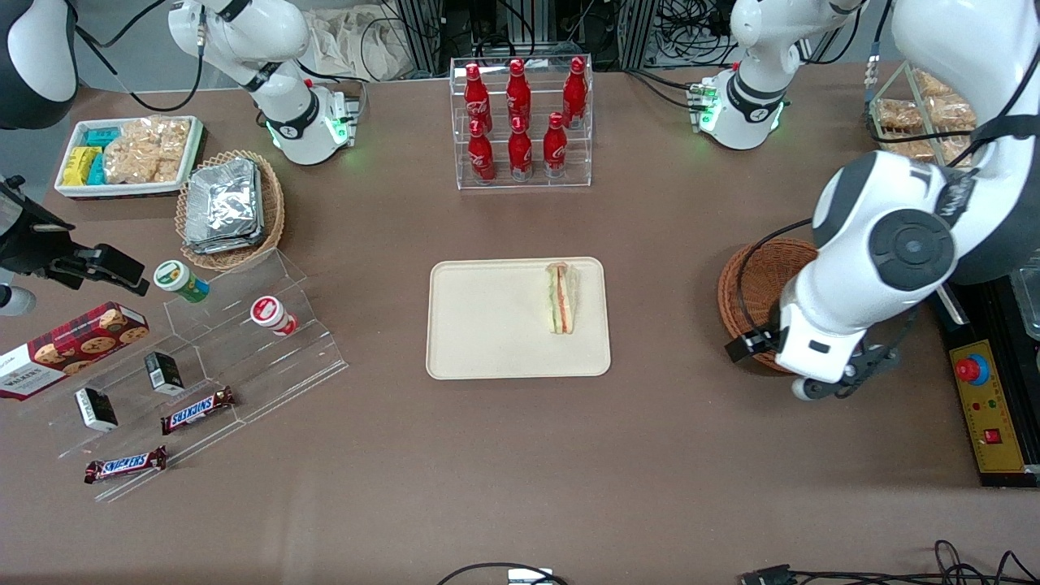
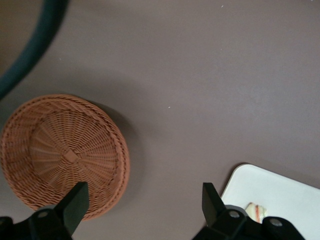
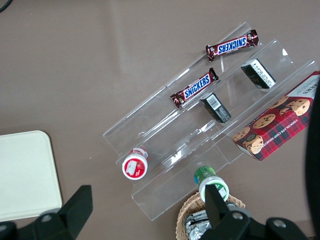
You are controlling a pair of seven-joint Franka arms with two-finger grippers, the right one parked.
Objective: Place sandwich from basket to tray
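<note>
The sandwich (image 1: 562,298) lies flat on the tray (image 1: 487,325), close to the tray's edge that faces the working arm's end of the table. Its green and orange-pink filling layers show as a stripe along its length. The tray sits in the middle of the brown table (image 1: 520,455), nearer to the front camera than the clear rack of red bottles (image 1: 520,122).

The basket (image 2: 65,155) stands toward the working arm's end of the table, well apart from the tray, and nothing is inside it. In the front view the working arm covers a part of it.

The gripper (image 2: 142,202) hangs in the air above the bare table between the basket and the tray. Its fingers (image 2: 75,202) are spread wide and they hold nothing. In the wrist view a corner of the tray and a small part of the sandwich are visible near one finger.
</note>
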